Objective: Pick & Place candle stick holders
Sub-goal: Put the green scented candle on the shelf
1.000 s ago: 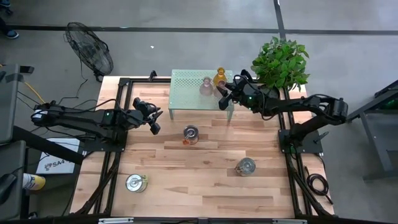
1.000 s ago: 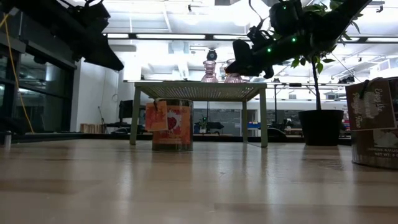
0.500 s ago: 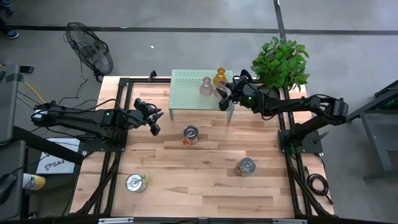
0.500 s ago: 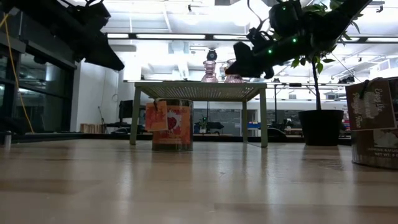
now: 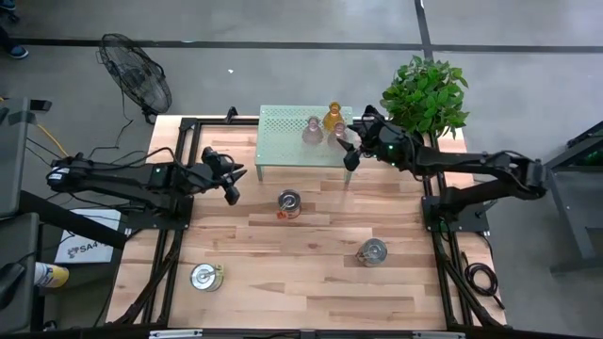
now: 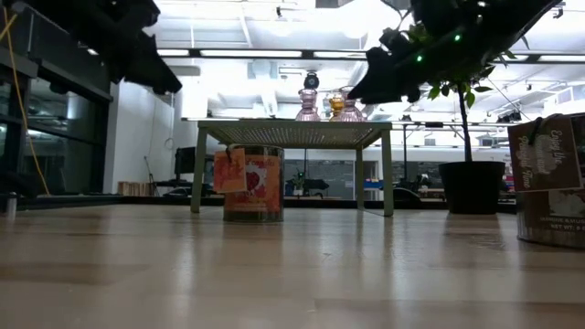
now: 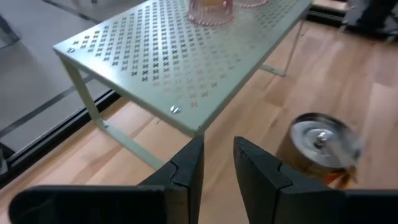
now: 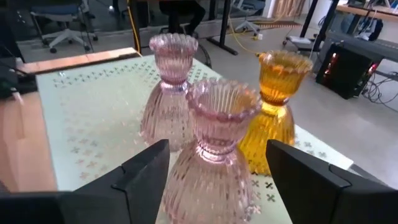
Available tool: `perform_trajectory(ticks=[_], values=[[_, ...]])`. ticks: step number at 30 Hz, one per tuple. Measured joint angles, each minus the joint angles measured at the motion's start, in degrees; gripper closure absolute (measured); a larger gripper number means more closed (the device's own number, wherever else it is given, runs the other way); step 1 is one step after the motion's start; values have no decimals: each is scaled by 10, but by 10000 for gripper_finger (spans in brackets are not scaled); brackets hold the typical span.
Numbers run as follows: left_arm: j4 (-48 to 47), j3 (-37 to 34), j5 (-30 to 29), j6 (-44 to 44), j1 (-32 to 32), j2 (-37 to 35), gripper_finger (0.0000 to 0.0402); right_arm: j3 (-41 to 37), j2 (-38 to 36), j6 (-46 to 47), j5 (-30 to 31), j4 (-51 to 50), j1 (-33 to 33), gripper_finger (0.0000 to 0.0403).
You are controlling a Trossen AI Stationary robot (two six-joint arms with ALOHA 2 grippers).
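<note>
The right gripper [image 8: 214, 186], fingers spread wide and empty, faces the nearest pink glass holder [image 8: 214, 149], upright on the green stand's [image 5: 283, 141] right end, directly ahead between them.

Pink holders [image 8: 211, 149], amber holder [image 8: 277, 112]

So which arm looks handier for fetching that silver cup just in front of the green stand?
Probably the left. Its pincer hovers empty beside the silver cup. The right pincer is open at the green stand, facing a pink glass holder.
</note>
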Motion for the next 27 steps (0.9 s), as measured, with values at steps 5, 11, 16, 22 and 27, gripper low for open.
perform_trajectory(ticks=[5,11,16,22,27], values=[[-44,22,48,-2,0,-10,316,1,-37,-7,-4,-23,8,139],[-167,68,164,-66,0,-11,316,1,-70,-21,-2,-82,32,139],[-206,77,218,-65,0,-11,316,1,-88,-21,1,-126,52,139],[-212,77,240,-81,-1,-3,316,2,-106,-20,2,-161,80,139],[-242,77,210,-114,-29,-6,316,2,-130,-20,38,-202,107,139]])
